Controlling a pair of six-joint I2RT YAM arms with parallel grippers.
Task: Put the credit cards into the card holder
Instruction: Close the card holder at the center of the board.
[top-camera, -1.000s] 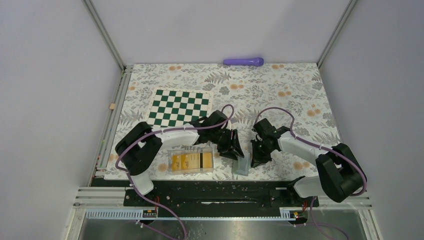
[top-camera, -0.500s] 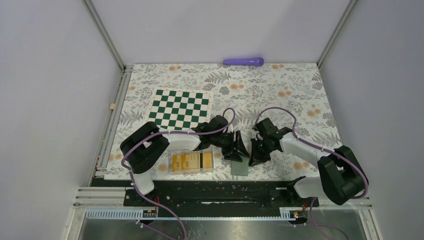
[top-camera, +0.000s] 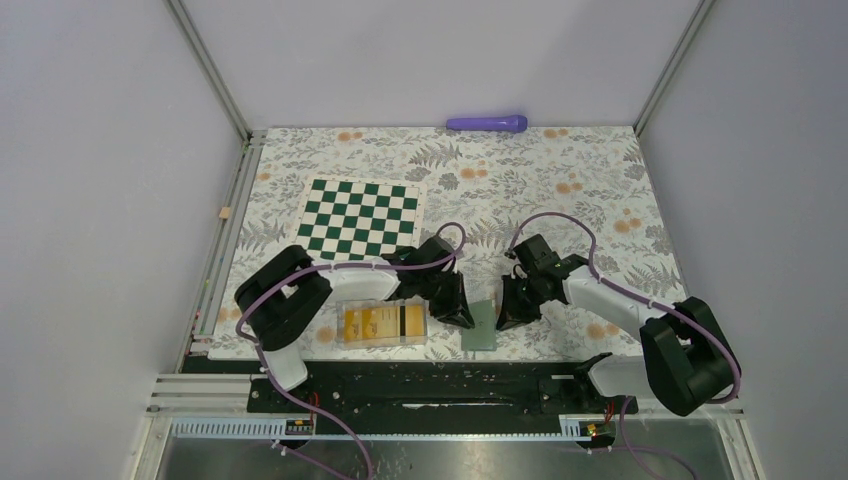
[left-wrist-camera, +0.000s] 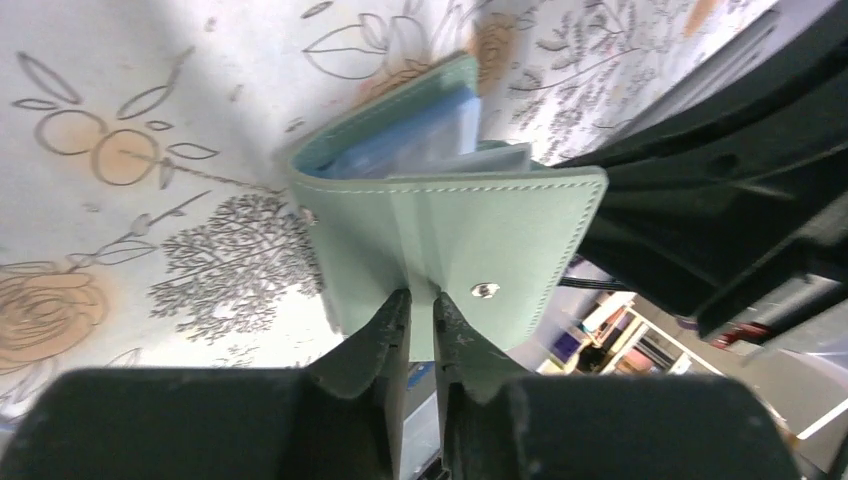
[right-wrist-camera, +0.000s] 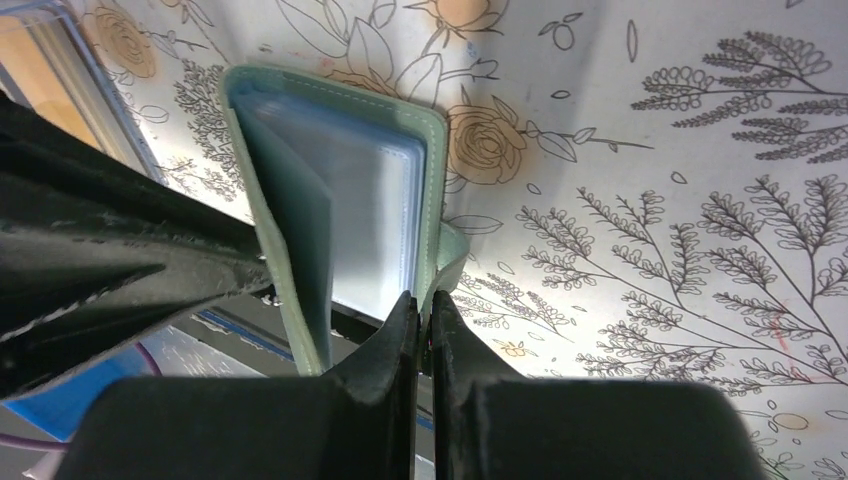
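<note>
We see the sage-green card holder (top-camera: 482, 326) partly open, light blue inside; orange-yellow credit cards (top-camera: 380, 322) lie just left.

Bright even light; wrist-view foregrounds softly blurred

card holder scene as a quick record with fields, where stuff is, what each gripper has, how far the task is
card holder: on the floral mat near its front edge, covers parted, light blue sleeves showing
left gripper: closing in front of one cover
right gripper: shut on the other cover
credit cards: inside the clear box, left of the holder
task: no card seen in the holder yet
other: checkerboard; purple object at far edge
</note>
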